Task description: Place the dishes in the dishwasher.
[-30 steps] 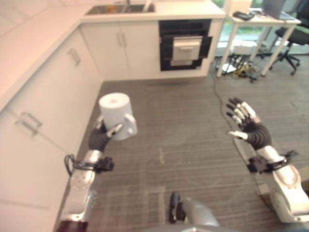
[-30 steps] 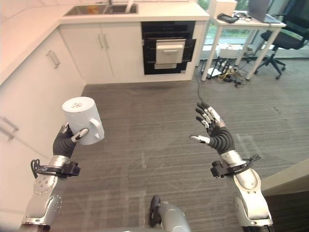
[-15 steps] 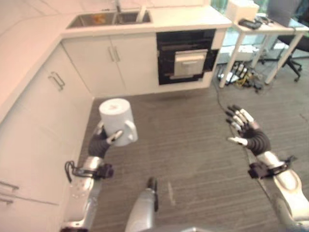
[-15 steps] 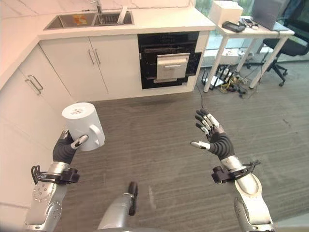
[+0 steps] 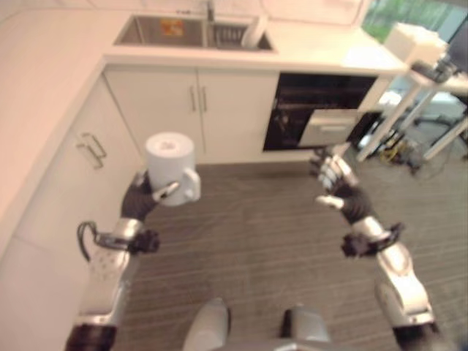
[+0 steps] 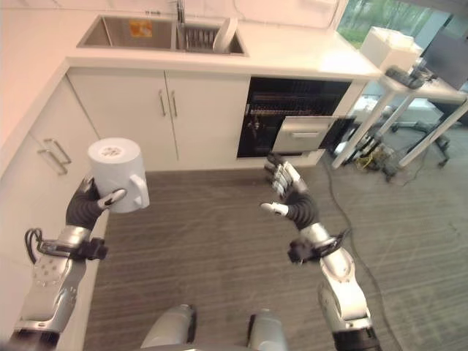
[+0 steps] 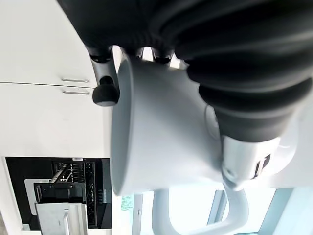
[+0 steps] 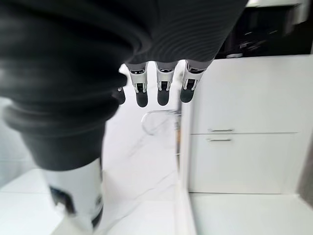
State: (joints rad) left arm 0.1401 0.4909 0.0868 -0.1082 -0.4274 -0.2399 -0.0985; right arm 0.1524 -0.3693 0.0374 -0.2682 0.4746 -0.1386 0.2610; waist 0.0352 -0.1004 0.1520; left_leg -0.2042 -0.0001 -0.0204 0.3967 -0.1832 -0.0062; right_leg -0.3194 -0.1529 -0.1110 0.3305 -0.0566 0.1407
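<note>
Smooth white cabinets (image 6: 146,117) with thin metal handles run under a pale countertop (image 6: 292,58), where a steel sink (image 6: 157,34) is set in. Beside them the dark dishwasher (image 6: 292,117) stands open, its wire rack showing above a grey panel. The floor (image 6: 219,248) is grey, ribbed planking. The left hand (image 6: 91,205) is curled round a glossy white cylindrical mug (image 6: 117,174), held bottom-up above the floor; the right hand (image 6: 289,194) hovers empty, fingers straight
</note>
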